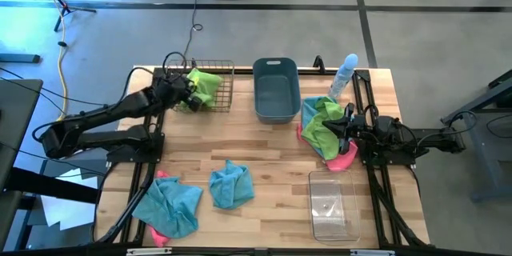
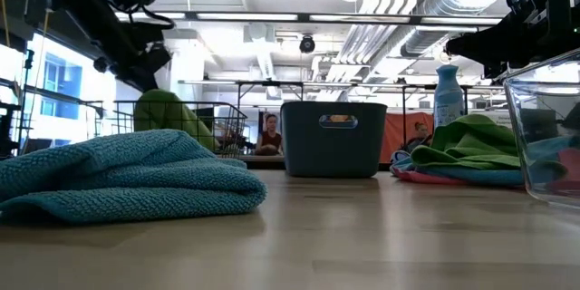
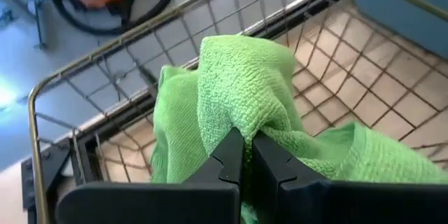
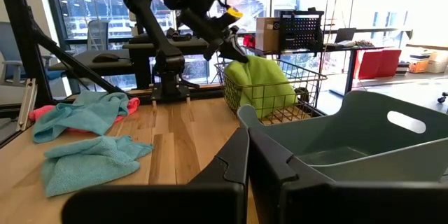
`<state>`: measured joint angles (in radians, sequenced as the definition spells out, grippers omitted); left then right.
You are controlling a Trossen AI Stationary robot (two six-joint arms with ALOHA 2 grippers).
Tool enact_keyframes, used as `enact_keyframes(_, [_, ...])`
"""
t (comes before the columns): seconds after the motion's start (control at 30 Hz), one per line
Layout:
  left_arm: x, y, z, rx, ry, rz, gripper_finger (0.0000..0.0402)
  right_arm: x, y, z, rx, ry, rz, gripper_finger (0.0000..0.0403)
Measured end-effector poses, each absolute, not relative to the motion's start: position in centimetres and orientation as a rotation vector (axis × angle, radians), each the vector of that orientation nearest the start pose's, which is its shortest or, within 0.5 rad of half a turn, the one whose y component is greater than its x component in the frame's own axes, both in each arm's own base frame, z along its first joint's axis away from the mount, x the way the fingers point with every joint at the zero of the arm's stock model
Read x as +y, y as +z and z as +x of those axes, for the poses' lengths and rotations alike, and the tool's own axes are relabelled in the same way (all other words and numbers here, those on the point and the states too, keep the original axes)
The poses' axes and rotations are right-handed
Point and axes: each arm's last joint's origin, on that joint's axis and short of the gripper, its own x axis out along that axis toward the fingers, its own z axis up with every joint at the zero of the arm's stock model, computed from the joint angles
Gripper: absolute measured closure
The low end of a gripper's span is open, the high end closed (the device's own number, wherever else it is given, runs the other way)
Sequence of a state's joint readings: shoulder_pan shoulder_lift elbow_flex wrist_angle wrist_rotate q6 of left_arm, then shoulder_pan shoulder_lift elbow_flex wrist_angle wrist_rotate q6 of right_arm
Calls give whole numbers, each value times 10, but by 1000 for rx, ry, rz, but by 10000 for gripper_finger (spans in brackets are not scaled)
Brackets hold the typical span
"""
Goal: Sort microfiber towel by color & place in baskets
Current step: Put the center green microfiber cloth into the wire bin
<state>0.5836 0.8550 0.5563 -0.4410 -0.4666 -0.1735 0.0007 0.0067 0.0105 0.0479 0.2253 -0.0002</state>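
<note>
Three containers stand on the wooden table [image 1: 264,140]: a copper wire mesh basket [image 1: 225,88], a slate-blue plastic tub [image 1: 276,90] and a clear rectangular bin [image 1: 333,205]. The left gripper [image 3: 245,147] sits over the mesh basket with its fingers pinched tight on a lime green towel [image 3: 241,84], nubby in weave, whose folds hang into the basket below it. The tub, just beside that gripper, looks bare inside, and so does the clear bin. Two light blue towels lie well away from it, one alone [image 1: 232,184], one over a pink cloth [image 1: 170,204]. The right gripper [image 4: 248,140], closed on nothing, hovers by a heap of green, blue and pink towels [image 1: 324,128].
</note>
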Motion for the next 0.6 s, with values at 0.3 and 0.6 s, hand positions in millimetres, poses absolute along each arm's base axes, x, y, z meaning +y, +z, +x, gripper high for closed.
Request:
enact_keyframes(0.3, [151,240,141,923,1086,-493,401,-6,171,97,-51,-225,6,402])
enact_keyframes(0.6, [194,226,153,1086,1032,-739,401,-6,171,97,-51,-225,6,402])
